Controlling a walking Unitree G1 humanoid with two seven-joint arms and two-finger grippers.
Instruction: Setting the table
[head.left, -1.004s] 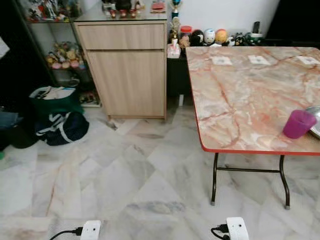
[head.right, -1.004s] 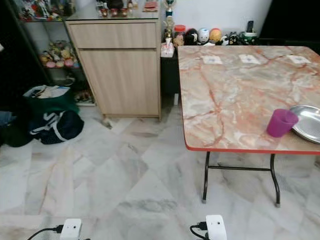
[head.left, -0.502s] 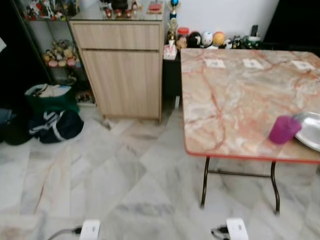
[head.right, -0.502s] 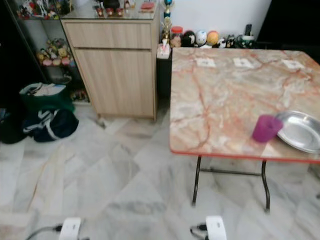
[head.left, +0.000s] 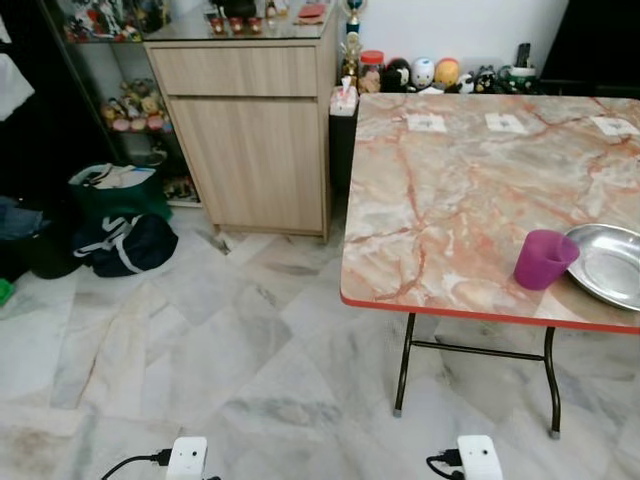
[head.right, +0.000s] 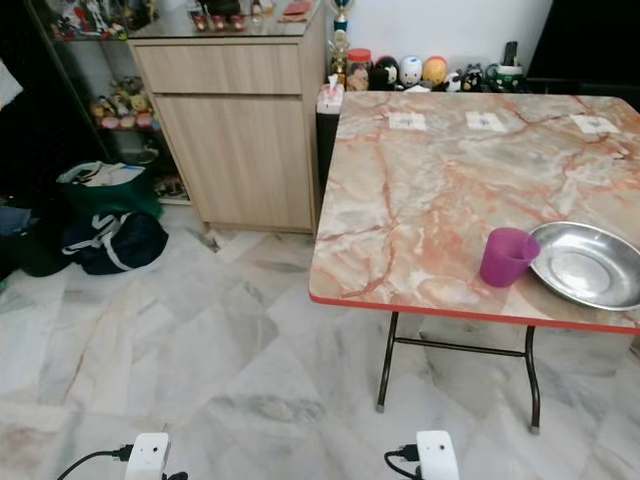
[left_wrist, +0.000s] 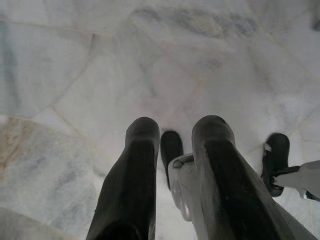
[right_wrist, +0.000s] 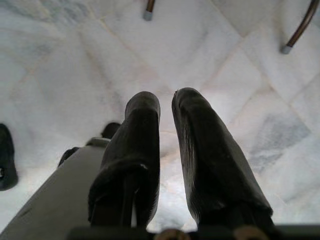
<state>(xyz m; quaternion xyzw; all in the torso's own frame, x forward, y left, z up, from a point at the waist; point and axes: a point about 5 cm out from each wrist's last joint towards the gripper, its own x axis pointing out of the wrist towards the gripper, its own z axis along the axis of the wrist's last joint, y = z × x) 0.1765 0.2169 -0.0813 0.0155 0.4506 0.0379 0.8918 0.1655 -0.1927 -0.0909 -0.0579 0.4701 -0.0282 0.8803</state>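
The left hand (left_wrist: 172, 135) hangs high above the marble floor (head.left: 250, 330), its two black fingers (left_wrist: 132, 170) a small gap apart and holding nothing. The right hand (right_wrist: 166, 107) hangs likewise, its fingers (right_wrist: 200, 145) parted by a narrow gap and empty, with the feet of the table's dark metal legs (right_wrist: 148, 11) on the floor beyond its tips.

Well ahead of both hands and at roughly their height, nearer the right one, stands the table (head.right: 420, 190), its top marbled in pink and cream with a red edge. Near its front edge a magenta plastic cup (head.right: 507, 256) stands upright; what it holds cannot be seen. Just beside the cup, on the side away from the left hand, lies a shallow round steel plate (head.right: 585, 265) with nothing on it. Three small white cards (head.right: 406, 121) lie in a row along the table's far side; their print is too small to read.

Forward of the left hand are a light wooden cabinet (head.left: 255, 130) and dark bags (head.left: 120, 240) on the floor.
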